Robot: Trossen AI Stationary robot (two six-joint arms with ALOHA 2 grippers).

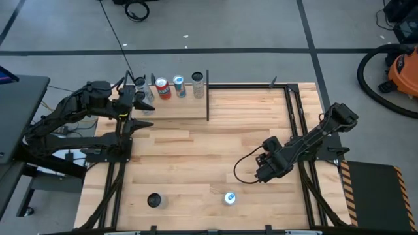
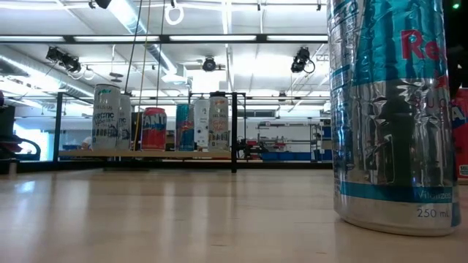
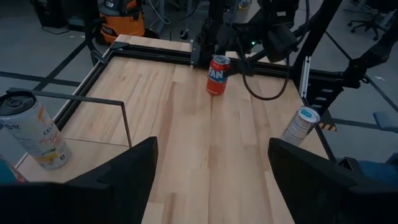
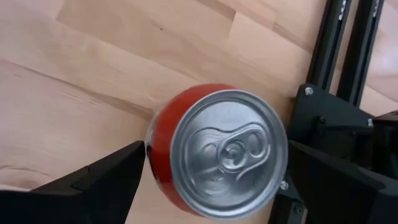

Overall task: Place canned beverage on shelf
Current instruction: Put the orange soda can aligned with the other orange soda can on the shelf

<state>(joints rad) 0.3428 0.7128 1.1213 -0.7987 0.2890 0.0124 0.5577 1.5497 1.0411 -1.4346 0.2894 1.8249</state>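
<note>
In the low view the near silver-blue can [image 2: 391, 117] is cut off, its label seemingly "Re…".

Readable markings only.

- Tall silver-and-blue can [image 2: 391, 109], standing close to the low camera at the near edge of the tabletop [image 2: 183, 219]: red letters "Re", cut off by the frame edge; "250 mL" in small print near its base. A faint word above that print is not legible.
- Red can [image 3: 217, 74], far side of the tabletop in the left wrist view: white letters "FAN", remainder turned away.
- Pale can [image 3: 31, 129] on the shelf [image 3: 93, 146]: letters "CEL" run down its side.
- Cans in a row on the shelf, low view: white letters "ANT" on the red one.
</note>
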